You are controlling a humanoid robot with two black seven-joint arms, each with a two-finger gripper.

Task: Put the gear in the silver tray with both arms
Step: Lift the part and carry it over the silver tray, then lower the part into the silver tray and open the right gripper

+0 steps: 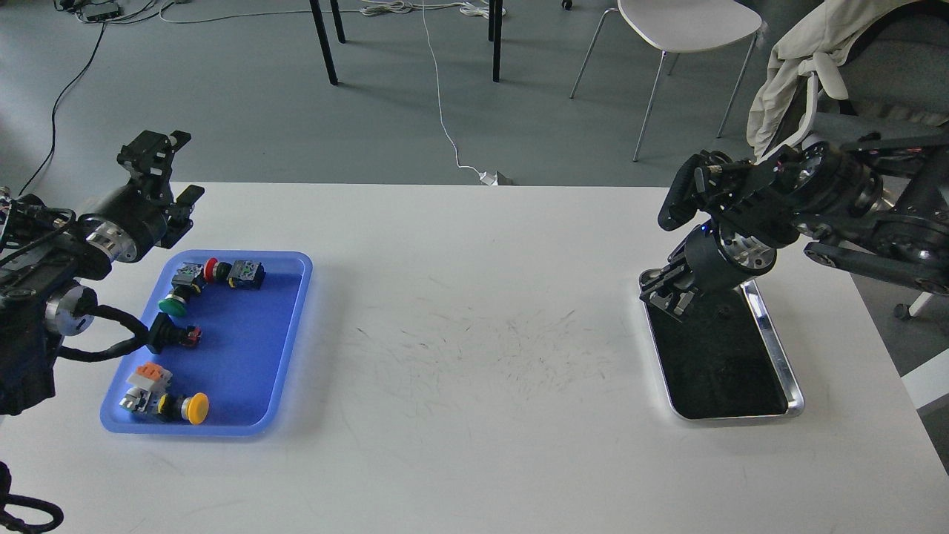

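A shiny stainless-steel silver tray (778, 356), rounded at the corners with a raised rim and a dark mirror-like bottom, lies on the right side of the white surface (474, 297); nothing can be made out on its visible bottom; the right gripper (665, 291) hangs over its far left corner, jaws closed and dark against the tray, so whether they hold anything cannot be told; on the left a blue plastic tray (296, 297) holds push-button switches, among them a green-capped switch (173, 303), a red-capped switch (211, 269) and a yellow-capped switch (194, 408); the left gripper (169, 169) is raised by the blue tray's far left corner, jaws apart and empty.
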